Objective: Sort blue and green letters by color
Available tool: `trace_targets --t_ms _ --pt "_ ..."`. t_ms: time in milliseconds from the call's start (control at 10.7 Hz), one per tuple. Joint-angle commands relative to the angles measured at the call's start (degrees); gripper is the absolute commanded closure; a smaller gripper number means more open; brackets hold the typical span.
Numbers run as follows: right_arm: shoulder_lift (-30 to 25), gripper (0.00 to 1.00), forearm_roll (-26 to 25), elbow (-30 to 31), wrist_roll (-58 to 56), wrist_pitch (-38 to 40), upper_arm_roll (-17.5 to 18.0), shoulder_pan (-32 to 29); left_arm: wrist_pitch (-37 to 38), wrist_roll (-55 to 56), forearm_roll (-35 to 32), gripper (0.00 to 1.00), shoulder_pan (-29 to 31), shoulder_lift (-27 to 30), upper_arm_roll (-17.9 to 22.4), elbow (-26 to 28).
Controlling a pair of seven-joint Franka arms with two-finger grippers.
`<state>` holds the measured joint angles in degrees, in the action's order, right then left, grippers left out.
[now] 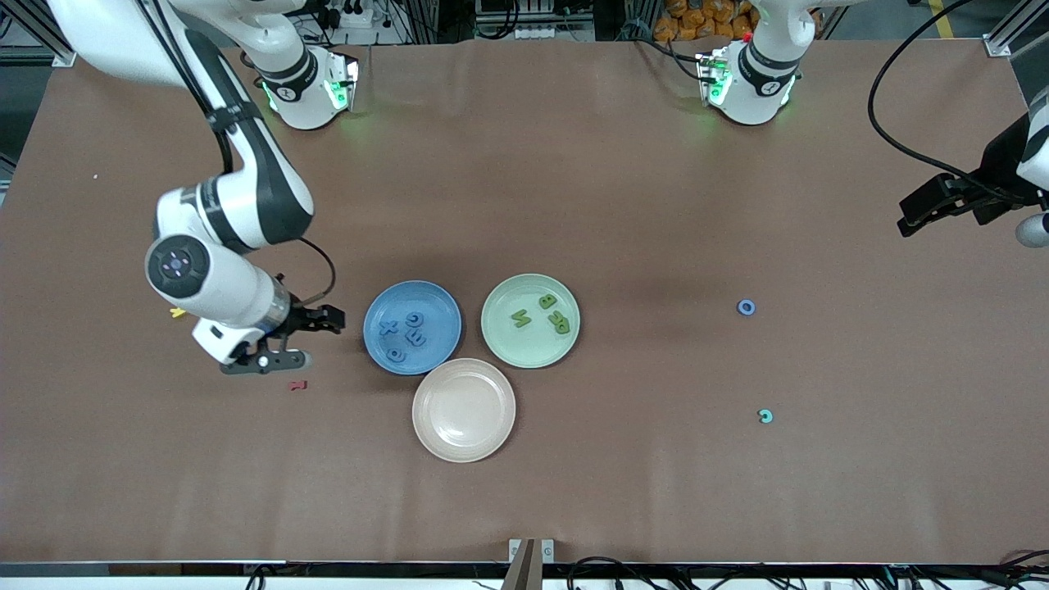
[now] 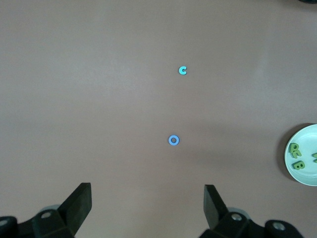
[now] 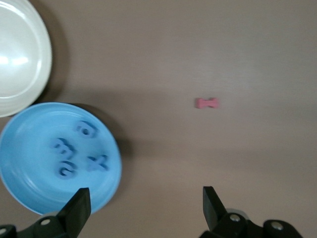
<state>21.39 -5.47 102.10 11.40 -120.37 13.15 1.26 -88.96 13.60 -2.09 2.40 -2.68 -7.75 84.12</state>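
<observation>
Hovering released beside blue plate (image 1: 373, 328) rim, right hand (image 1: 283, 340), left hand (image 2: 147, 208) released over table edge.

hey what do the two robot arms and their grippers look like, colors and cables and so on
Both arms are glossy white with dark grey or black joint bands; green lights glow at their bases. A black cable runs along the right arm to its black two-finger right gripper. The left gripper is black too, with a black cable looping above it. The fingers look matte black and wedge-shaped.
</observation>
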Motion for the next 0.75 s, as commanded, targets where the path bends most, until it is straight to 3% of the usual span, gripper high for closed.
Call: trace_targets --t_ms 0,279,466,652 --pt "-14.84 0.00 -2.26 13.79 -1.02 -1.97 0.73 -4.76 0.99 -1.21 0.07 0.00 0.14 0.49 -0.34 -0.19" --pt "-23.13 0.00 -2.26 17.95 -1.99 0.65 -0.49 -4.34 0.90 -1.30 1.57 0.00 0.24 0.75 0.01 -0.36" --pt "-25.86 0.00 -1.21 17.52 -2.96 3.21 -3.47 -2.58 0.90 -1.38 1.57 0.00 0.23 0.75 0.01 -0.36" --pt "-26.57 0.00 2.98 13.59 -3.22 7.58 -4.62 -2.23 0.90 -1.21 1.39 0.00 -0.11 0.66 -0.25 -0.45"
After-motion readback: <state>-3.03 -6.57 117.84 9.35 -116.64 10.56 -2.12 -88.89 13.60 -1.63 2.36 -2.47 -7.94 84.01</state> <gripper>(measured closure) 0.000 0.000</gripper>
